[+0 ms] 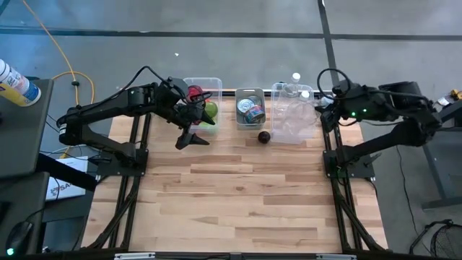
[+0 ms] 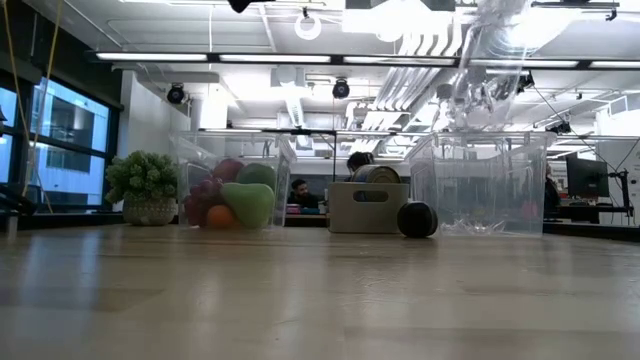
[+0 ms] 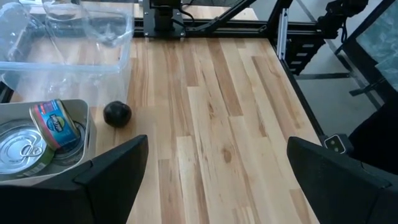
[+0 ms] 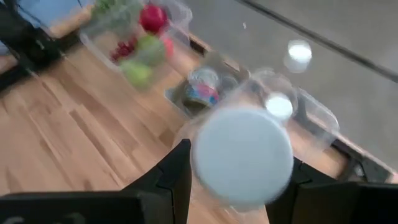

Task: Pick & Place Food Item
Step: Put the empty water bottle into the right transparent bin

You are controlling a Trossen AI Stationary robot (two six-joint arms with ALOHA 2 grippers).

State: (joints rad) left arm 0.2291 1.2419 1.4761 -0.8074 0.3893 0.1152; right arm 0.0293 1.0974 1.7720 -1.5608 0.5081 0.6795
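Right claw (image 4: 239, 186) pinches a clear bottle (image 4: 242, 155) high over the clear bin (image 1: 292, 115), so it should go straight down slowly, while the left claw (image 3: 217, 180) waits spread by the fruit bin (image 1: 206, 97).

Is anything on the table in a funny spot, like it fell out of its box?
Yes. A small dark round fruit sits loose on the wooden table, between the grey bin of cans and the clear bottle bin. The other fruit is inside a bin, so it looks left out.
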